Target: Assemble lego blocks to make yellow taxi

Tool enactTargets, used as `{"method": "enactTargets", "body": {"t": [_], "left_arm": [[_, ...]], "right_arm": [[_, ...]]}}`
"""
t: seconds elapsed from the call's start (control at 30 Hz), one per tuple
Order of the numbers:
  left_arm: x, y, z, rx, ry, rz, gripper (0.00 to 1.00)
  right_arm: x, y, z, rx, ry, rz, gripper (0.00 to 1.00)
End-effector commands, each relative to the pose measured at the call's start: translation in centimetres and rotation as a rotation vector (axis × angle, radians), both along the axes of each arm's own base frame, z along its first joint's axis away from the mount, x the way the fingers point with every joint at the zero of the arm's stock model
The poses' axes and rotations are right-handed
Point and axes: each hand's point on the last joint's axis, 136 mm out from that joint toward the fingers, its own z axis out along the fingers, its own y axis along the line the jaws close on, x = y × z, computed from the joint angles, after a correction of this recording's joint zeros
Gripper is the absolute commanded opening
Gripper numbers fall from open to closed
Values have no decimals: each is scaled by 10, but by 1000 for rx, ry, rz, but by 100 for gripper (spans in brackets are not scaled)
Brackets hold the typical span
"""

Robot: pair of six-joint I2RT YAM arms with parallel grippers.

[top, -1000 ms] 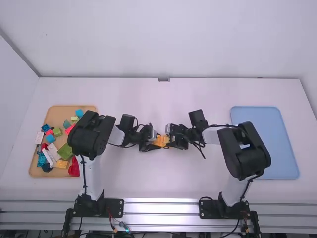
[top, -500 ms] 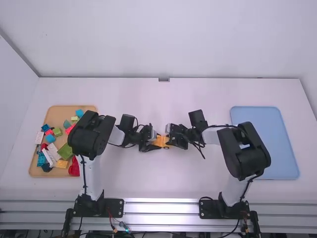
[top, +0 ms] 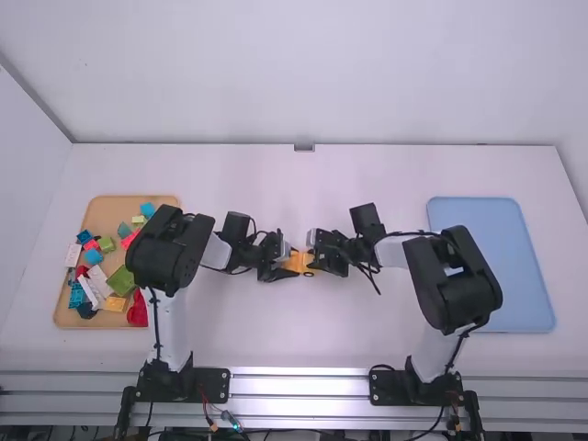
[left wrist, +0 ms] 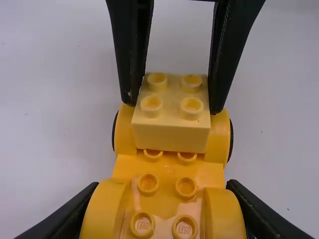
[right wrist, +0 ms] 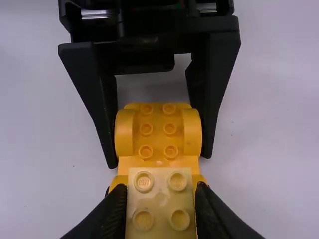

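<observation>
My left gripper [top: 278,266] is at the middle of the table, shut on one end of the yellow car base [top: 298,262]. My right gripper [top: 320,253] faces it from the other end. In the left wrist view, the left gripper [left wrist: 163,214] has its fingers outside the rounded yellow fenders of the car base [left wrist: 168,169]. A pale yellow brick [left wrist: 172,137] with four studs sits over the far end, between the right gripper's fingertips. In the right wrist view, my right gripper [right wrist: 160,199] is shut on that brick [right wrist: 160,203]; whether it is fully pressed down, I cannot tell.
At the left, partly under the left arm, a wooden tray [top: 69,317] holds several mixed blocks, among them a green one [top: 120,281] and a red one [top: 137,310]. A blue tray [top: 524,276] lies at the right, partly behind the right arm.
</observation>
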Motion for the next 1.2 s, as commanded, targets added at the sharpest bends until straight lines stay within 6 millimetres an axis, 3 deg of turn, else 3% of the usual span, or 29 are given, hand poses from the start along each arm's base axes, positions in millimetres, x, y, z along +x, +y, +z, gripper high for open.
{"method": "enactTargets", "body": {"t": [0.0, 0.23, 0.47, 0.5, 0.53, 0.63, 0.9, 1.0, 1.03, 1.07, 1.1, 1.13, 1.17], "left_arm": [[-13, 1, -17, 45, 62, 7, 49], [-14, 0, -17, 45, 64, 5, 48], [-13, 3, -18, 52, 68, 15, 47], [-12, 3, -18, 52, 67, 17, 47], [-12, 3, -18, 52, 67, 17, 47], [-12, 3, -18, 53, 66, 16, 48], [-12, 3, -18, 53, 66, 16, 48], [-12, 3, -18, 52, 66, 17, 48], [-12, 3, -18, 53, 66, 17, 48], [-12, 3, -18, 53, 66, 17, 48], [-12, 3, -18, 52, 65, 17, 48], [-12, 3, -18, 51, 64, 17, 48], [-11, 2, -17, 50, 62, 18, 48]], "right_arm": [[-5, 2, -4, 3, 19, 8, 37], [-4, 11, -11, -58, 5, -15, 34], [0, 3, -15, -84, 11, -47, 32], [1, 3, -13, -68, 16, -46, 43], [1, 2, -12, -64, 16, -46, 45], [0, 6, 2, 31, 29, -16, 66], [4, 9, 33, 194, 36, 40, 71], [-2, 7, 41, 249, 21, 86, 56], [-4, 6, 43, 264, 14, 102, 45], [-4, 6, 43, 264, 14, 102, 45], [-3, 5, 41, 249, 20, 89, 33], [-1, 4, 39, 236, 26, 76, 28], [4, 2, 29, 179, 43, 29, 9]]}}
